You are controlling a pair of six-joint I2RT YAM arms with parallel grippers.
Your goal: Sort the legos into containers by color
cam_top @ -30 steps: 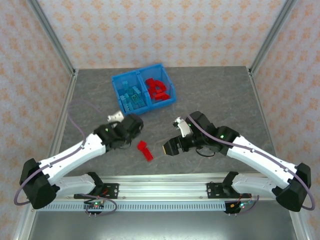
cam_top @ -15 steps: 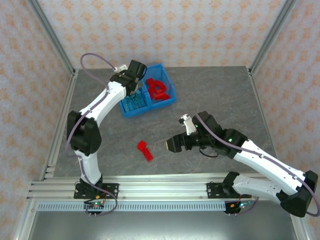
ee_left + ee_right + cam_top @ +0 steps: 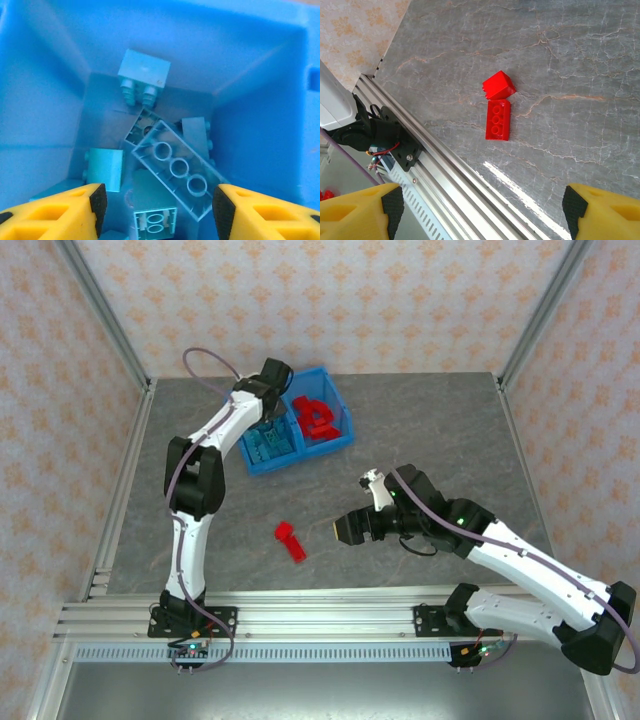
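Grey marble-look table (image 3: 440,430), orange-patterned wallpaper (image 3: 350,300) and aluminium posts all round.

Top cam: the blue bin (image 3: 310,452) sits toward the far side, with light blue legos (image 3: 270,445) in its left compartment and red legos (image 3: 318,418) in the right one. The left gripper (image 3: 266,418) hangs nose-down over the left compartment, and I can't read its jaws from up here. The right gripper (image 3: 345,530) is well above the table, with 2 loose red bricks (image 3: 290,540) just off its tip.

Left wrist cam fills that in. The jaws are spread wide with nothing between them, yellow fingers (image 3: 60,210) at the bottom corners. Straight ahead of the gap is a jumble of light blue bricks on the compartment floor, with a long brick (image 3: 175,167) lying underside-up on top.

Right wrist cam: jaws wide apart and empty here too. Ahead of them the 2 red bricks lie touching, a small tilted one (image 3: 498,85) and a longer one (image 3: 497,119) underside-up. A slotted metal rail (image 3: 420,165) runs along the table edge by 1 finger.
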